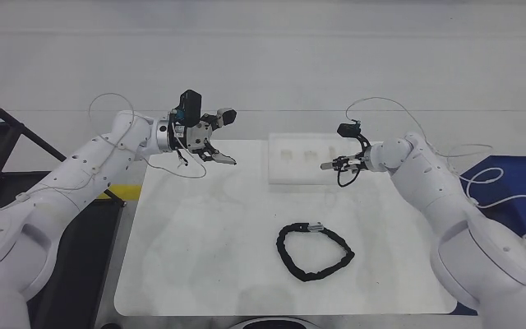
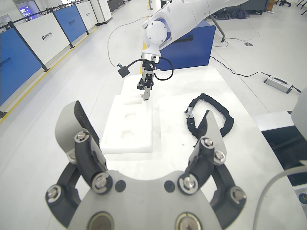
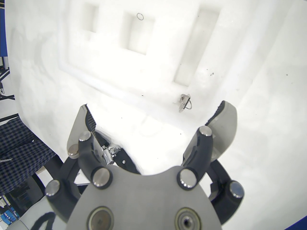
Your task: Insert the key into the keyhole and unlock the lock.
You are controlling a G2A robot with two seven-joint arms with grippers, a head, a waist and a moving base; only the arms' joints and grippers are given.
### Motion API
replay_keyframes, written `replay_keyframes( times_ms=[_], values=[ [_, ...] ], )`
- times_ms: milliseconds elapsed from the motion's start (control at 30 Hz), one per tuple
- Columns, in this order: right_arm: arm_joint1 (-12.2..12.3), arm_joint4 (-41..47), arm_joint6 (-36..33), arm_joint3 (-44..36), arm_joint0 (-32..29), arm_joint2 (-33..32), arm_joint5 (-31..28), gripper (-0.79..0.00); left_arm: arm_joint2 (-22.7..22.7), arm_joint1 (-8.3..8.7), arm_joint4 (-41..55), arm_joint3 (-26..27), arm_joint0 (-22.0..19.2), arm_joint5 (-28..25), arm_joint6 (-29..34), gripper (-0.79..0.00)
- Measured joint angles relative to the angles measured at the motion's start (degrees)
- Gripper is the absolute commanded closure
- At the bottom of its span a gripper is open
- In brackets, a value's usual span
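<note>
A small silver key (image 3: 184,101) on a wire ring lies flat on the white foam block (image 3: 168,48), just outside a long slot. My right gripper (image 3: 153,116) hangs open close above the block, the key a short way beyond its fingertips (image 3: 223,111). The top view has that gripper (image 1: 325,165) at the block's right end (image 1: 288,169). The black fabric-covered chain lock (image 1: 314,251) lies coiled on the table's middle, its metal lock end (image 1: 309,226) toward the block. My left gripper (image 1: 228,137) is open and empty, raised near the table's far left corner, far from lock (image 2: 215,113) and block.
The white table top (image 1: 189,263) ends in rounded edges all round. The foam block (image 2: 129,130) has several rectangular recesses, one holding a loose wire ring (image 3: 140,16). A blue cabinet (image 2: 191,46) stands beyond the table behind the right arm.
</note>
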State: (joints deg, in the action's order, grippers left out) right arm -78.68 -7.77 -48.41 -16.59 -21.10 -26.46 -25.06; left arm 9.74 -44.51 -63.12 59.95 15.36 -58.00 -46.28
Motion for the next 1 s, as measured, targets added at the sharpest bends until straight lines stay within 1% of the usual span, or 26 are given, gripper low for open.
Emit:
replay_keyframes(
  times_ms=[67,133,200,267,367,500,567,633,867,1000],
  values=[
    [-0.30,-0.25,0.35,0.60,0.01,-0.07,-0.17,-0.650,0.00,0.00,0.00,0.00,0.00,0.00,0.00,-0.785],
    [-0.61,-0.63,0.75,1.23,0.00,-0.12,-0.27,-0.622,0.00,0.00,0.00,0.00,0.00,0.00,0.00,-0.785],
    [-0.90,-1.07,1.12,1.81,-0.01,-0.16,-0.14,-0.610,0.00,0.00,0.00,0.00,0.00,0.00,0.00,-0.785],
    [-1.11,-1.42,1.47,2.35,0.01,-0.23,0.21,-0.616,0.00,0.00,0.00,0.00,0.00,0.00,0.00,-0.785],
    [-1.42,-1.68,2.18,3.23,0.05,-0.52,0.85,-0.579,0.00,0.00,0.00,0.00,0.00,0.00,0.00,-0.785],
    [-1.69,-2.22,2.84,3.82,0.17,-0.81,1.22,-0.474,0.00,0.00,0.00,0.00,0.00,0.00,0.00,-0.785],
    [-1.80,-2.56,3.14,4.07,0.17,-0.90,1.38,-0.388,0.00,0.00,0.00,0.00,0.00,0.00,0.00,-0.785],
    [-1.92,-2.89,3.45,4.36,0.11,-1.02,1.79,-0.363,0.00,0.00,0.00,0.00,0.00,0.00,0.00,-0.785],
    [-2.24,-4.08,3.79,5.03,0.02,-1.37,3.03,-0.348,0.00,0.00,0.00,0.00,0.00,0.00,0.00,-0.785],
    [-2.41,-4.89,3.86,5.20,0.00,-1.54,3.80,-0.305,0.00,0.00,0.00,0.00,0.00,0.00,0.00,-0.785]
  ],
)
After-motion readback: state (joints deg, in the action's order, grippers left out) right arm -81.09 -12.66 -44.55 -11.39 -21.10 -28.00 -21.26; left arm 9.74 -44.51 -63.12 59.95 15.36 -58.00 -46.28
